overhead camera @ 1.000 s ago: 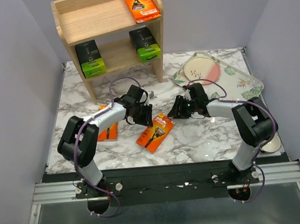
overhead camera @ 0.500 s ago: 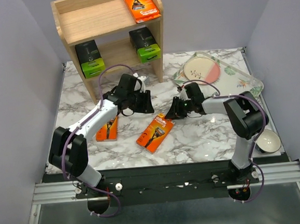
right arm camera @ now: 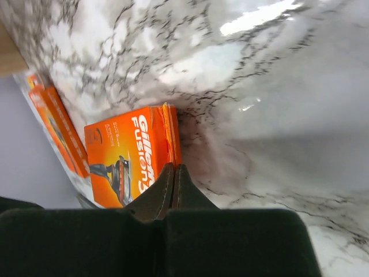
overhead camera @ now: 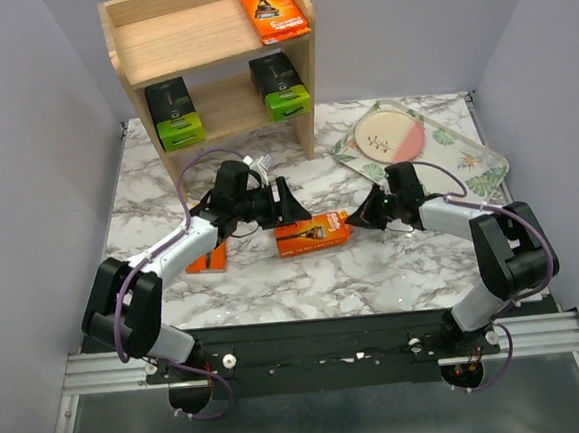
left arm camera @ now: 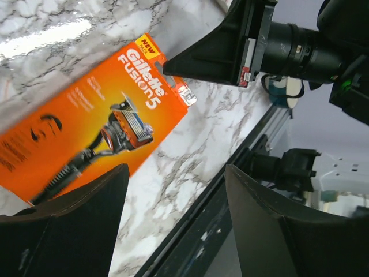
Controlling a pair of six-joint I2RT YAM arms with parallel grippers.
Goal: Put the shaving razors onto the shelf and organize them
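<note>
Tilted up off the marble worktop [overhead camera: 148, 200], one orange razor pack [overhead camera: 311, 234] sits between the two grippers. The left gripper [overhead camera: 287, 205] hovers at the pack's left end with jaws spread wide and holds nothing. The right gripper [overhead camera: 358, 218] is fully closed, and its tip holds the pack's right end. A second orange pack [overhead camera: 209, 260] lies partly under the left arm. On the shelf [overhead camera: 155, 36], a third orange pack [overhead camera: 273, 10] is on the top tier, and the left dark pack [overhead camera: 174, 113] and the right dark pack [overhead camera: 279, 87] are on the lower tier.
</note>
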